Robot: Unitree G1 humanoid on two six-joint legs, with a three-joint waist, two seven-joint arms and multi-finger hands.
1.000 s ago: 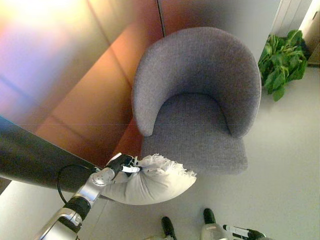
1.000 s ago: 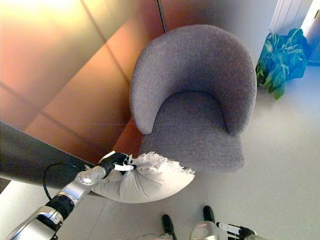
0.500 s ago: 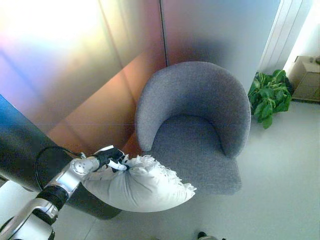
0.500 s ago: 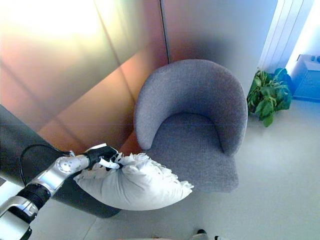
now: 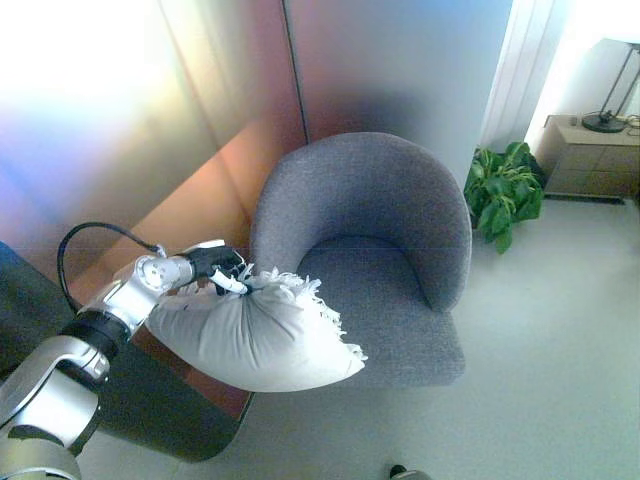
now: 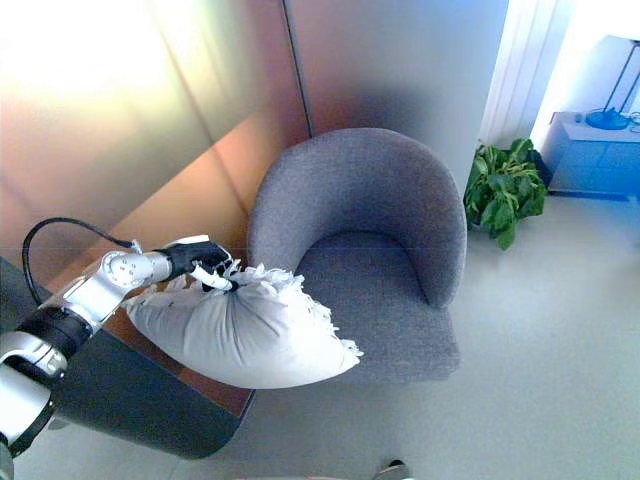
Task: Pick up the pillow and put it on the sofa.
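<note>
Left hand, dark with white tips, pinching the fringed top edge of a plump white fabric pillow. Pillow hanging clear of the floor, just left of the round grey upholstered tub chair, its lower corner overlapping the seat's front edge. Leafy green potted plant right of the chair.
</note>
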